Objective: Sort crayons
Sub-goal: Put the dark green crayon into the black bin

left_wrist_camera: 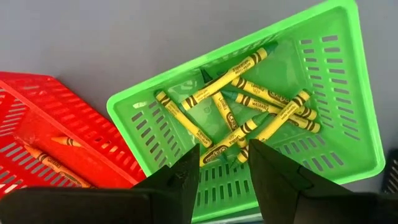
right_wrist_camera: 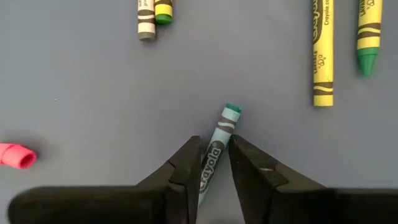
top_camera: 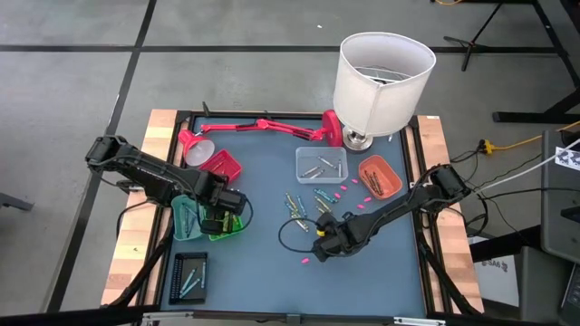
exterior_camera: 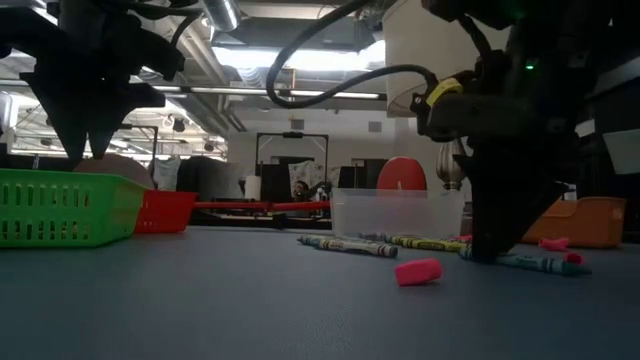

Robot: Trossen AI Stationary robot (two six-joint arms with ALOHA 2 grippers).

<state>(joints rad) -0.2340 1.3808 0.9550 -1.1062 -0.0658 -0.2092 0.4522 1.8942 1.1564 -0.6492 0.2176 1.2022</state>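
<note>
Six trays (top_camera: 379, 174), two end effectors (top_camera: 220, 217)

A white lampshade (top_camera: 384, 80) stands at the far edge of the blue table (top_camera: 263, 272), next to a pink desk lamp (top_camera: 263, 127) that lies flat. A red tray (top_camera: 223, 166), a green tray (top_camera: 237, 226), a clear tray (top_camera: 321, 165) and an orange tray (top_camera: 380, 176) are on the table. Small pink bits (exterior_camera: 418, 271) lie near the middle, and a black tray (top_camera: 188, 276) sits at the near left.

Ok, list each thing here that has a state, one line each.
Left hand: open, empty, over the green tray.
Right hand: part open around the teal crayon.
Green tray: holds yellow and green crayons.
Red tray: holds orange crayons.
Loose crayons: lying flat on the table.
</note>
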